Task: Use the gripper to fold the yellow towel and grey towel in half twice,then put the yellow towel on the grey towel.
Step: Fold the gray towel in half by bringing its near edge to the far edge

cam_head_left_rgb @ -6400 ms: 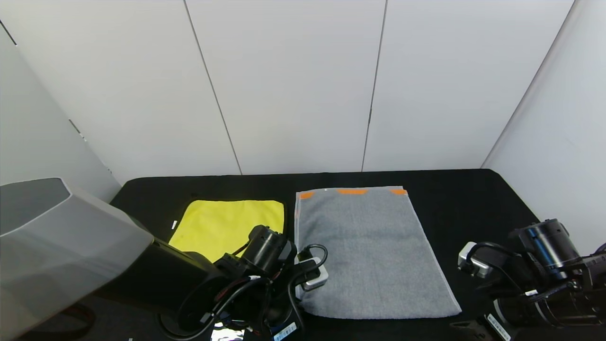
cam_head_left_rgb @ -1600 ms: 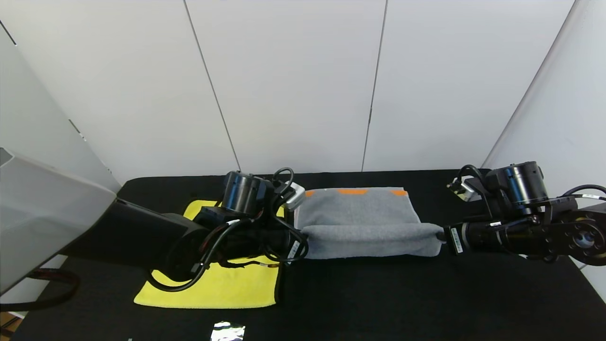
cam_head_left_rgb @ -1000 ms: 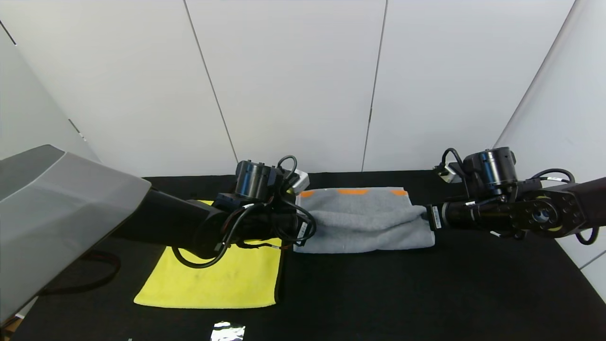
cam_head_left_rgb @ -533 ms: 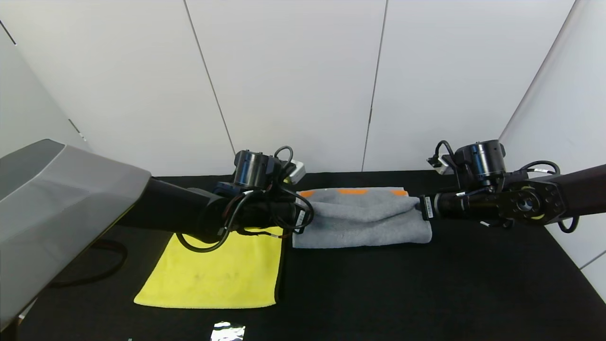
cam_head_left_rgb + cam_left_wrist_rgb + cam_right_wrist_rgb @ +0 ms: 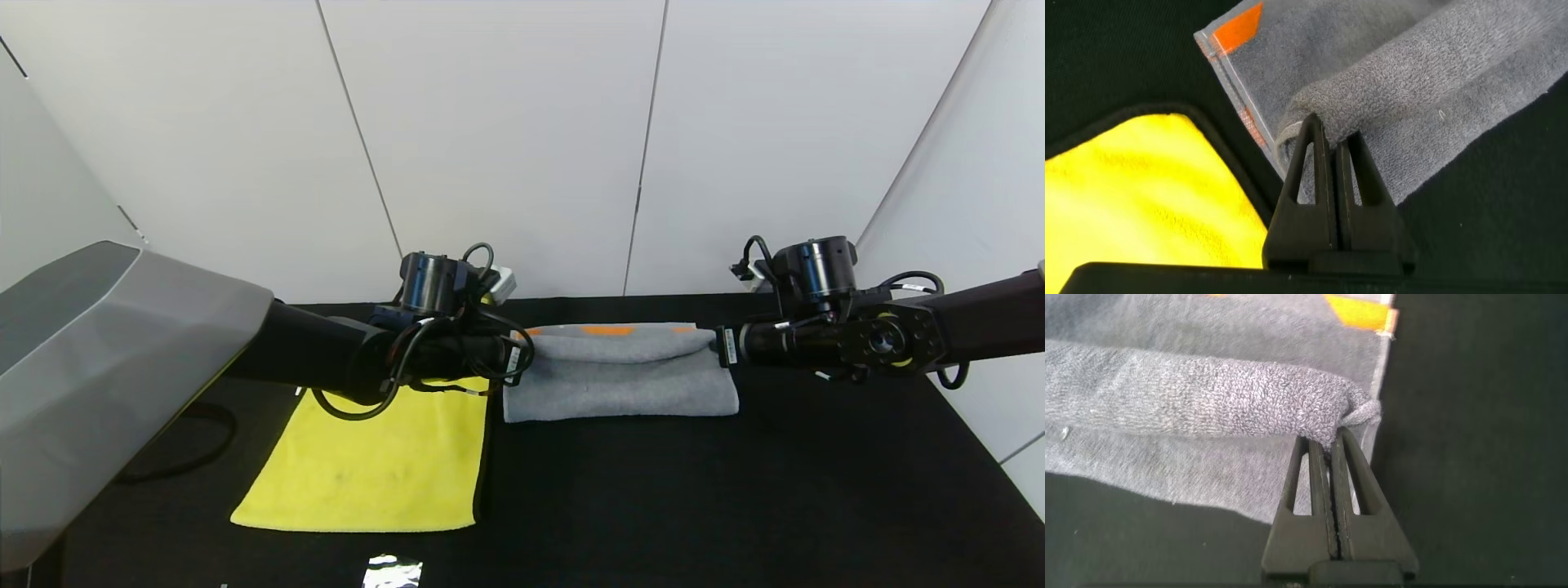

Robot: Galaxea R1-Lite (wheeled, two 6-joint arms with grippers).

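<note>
The grey towel (image 5: 620, 380) lies at mid-table, its near half carried over toward the far end with the orange patches (image 5: 608, 331). My left gripper (image 5: 1329, 135) is shut on the grey towel (image 5: 1396, 90) at its left corner. My right gripper (image 5: 1328, 441) is shut on the grey towel (image 5: 1208, 392) at the right corner. In the head view the left gripper (image 5: 516, 359) and right gripper (image 5: 718, 347) hold the lifted edge just above the lower layer. The yellow towel (image 5: 380, 457) lies flat on the left, partly under my left arm.
The black table (image 5: 735, 490) runs to white wall panels (image 5: 522, 147) close behind the towels. A small shiny scrap (image 5: 392, 570) lies at the front edge. A yellow corner (image 5: 1135, 196) sits beside the left fingers.
Both grippers have carried the grey towel's near edge farther toward the back wall and higher, so the towel looks shorter.
</note>
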